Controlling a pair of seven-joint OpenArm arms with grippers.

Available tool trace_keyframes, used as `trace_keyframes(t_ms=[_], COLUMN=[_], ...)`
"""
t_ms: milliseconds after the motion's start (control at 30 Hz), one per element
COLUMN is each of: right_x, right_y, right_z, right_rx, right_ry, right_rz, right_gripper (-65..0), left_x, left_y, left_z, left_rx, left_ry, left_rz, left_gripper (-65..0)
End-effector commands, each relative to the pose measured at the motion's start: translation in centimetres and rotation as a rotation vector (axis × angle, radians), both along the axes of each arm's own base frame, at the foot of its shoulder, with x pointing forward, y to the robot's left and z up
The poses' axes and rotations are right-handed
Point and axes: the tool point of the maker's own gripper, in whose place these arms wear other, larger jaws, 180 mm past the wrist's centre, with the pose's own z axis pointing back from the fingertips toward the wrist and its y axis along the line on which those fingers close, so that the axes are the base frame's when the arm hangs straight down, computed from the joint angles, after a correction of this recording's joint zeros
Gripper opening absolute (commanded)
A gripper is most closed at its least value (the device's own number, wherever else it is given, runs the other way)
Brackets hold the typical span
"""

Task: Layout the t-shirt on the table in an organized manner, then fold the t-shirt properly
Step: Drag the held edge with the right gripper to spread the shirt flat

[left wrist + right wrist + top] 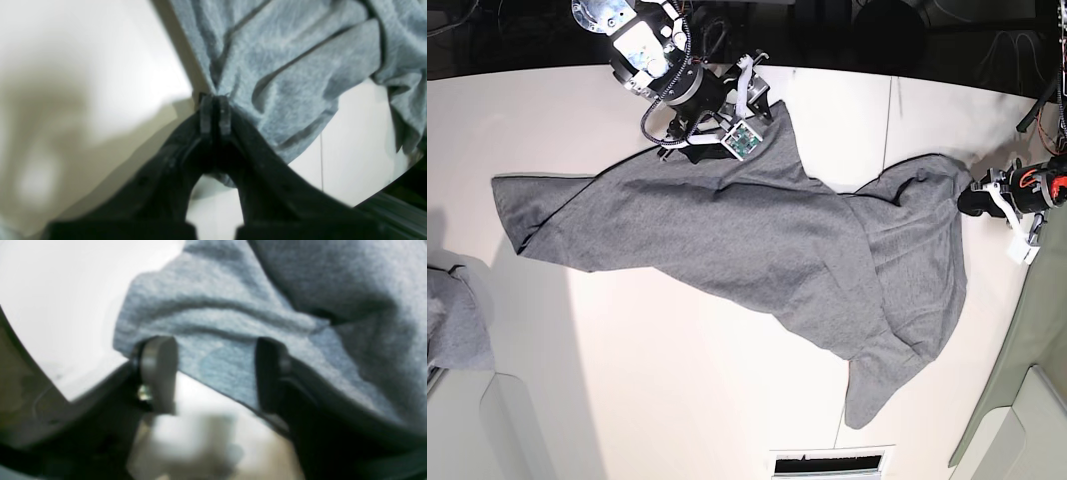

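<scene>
Layout step, judging by the lie: t-shirt (757, 240) sprawls diagonally across the white surface (677, 400), creased. Left gripper (216, 115) fingers pinched tight on a shirt edge, right of frame in base view. Right gripper (213, 373) fingers apart, straddling a fold (not clamped). Next: close, then pull taut. No containers seen

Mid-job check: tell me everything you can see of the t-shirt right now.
The t-shirt is plain heather-grey knit, lying rumpled and stretched slantwise across the white table, not yet flat. The left pincer is shut on a bunched edge at one end. At the opposite edge the right pincer stands open, straddling a fold of cloth.
</scene>
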Motion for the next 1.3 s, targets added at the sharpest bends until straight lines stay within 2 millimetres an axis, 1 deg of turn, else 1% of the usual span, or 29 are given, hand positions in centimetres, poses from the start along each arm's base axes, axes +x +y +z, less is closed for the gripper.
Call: trace_keyframes(t_ms=[0, 67, 100, 167, 267, 333, 433, 500, 567, 633, 767, 900, 1000, 1100, 1267], right_x=[0.4, 1.1, 1.4, 2.2, 3.3, 4.2, 5.7, 7.3, 9.4, 12.0, 17.7, 22.2, 25.2, 27.8, 31.5], right_y=[-1.4, -1.6, -1.8, -2.0, -1.5, -1.1, -0.3, -0.2, -0.6, -1.7, -5.4, -8.3, -10.3, -12.5, -16.8], right_z=[-0.6, -0.3, -0.2, 0.5, 2.6, 4.6, 8.2, 10.6, 12.7, 14.4, 17.9, 20.4, 21.1, 21.3, 22.3], right_rx=[-0.08, -0.087, -0.093, -0.122, -0.109, -0.085, -0.044, -0.033, -0.026, -0.035, -0.048, -0.01, -0.023, -0.069, -0.16], right_ry=[-0.002, -0.024, -0.038, -0.087, -0.149, -0.189, -0.272, -0.345, -0.412, -0.471, -0.564, -0.576, -0.572, -0.566, -0.567], right_rz=[-0.014, -0.03, -0.039, -0.031, -0.036, -0.05, -0.058, -0.062, -0.08, -0.112, -0.224, -0.294, -0.335, -0.372, -0.427], right_gripper=[-41.1, -59.4, -65.0, -65.0, -65.0, -65.0, -65.0, -65.0, -65.0, -65.0, -65.0, -65.0, -65.0, -65.0, -65.0], left_x=[1.3, 1.3, 1.3, 1.3, 1.3, 1.3, 1.2, 1.2, 1.1, 0.9, 0.8, 0.8, 0.8, 0.8, 0.8], left_y=[0.9, 0.9, 0.9, 0.9, 0.9, 0.9, 0.9, 0.9, 1.0, 1.2, 1.5, 1.5, 1.5, 1.5, 1.5], left_z=[1.6, 1.6, 1.6, 1.6, 1.6, 1.6, 1.6, 1.6, 1.4, 1.3, 1.2, 1.2, 1.2, 1.2, 1.3], left_rx=[0.009, 0.009, 0.009, 0.009, 0.009, 0.009, 0.01, 0.011, 0.022, 0.038, 0.048, 0.047, 0.048, 0.048, 0.047], left_ry=[-0.049, -0.05, -0.05, -0.05, -0.05, -0.05, -0.048, -0.047, -0.039, -0.031, -0.027, -0.028, -0.028, -0.028, -0.028], left_rz=[0.002, 0.002, 0.002, 0.002, 0.002, 0.002, 0.001, 0.001, -0.005, -0.012, -0.014, -0.014, -0.014, -0.014, -0.014], left_gripper=[-65.0, -65.0, -65.0, -65.0, -65.0, -65.0, -65.0, -65.0, -65.0, -65.0, -65.0, -65.0, -65.0, -65.0, -65.0])
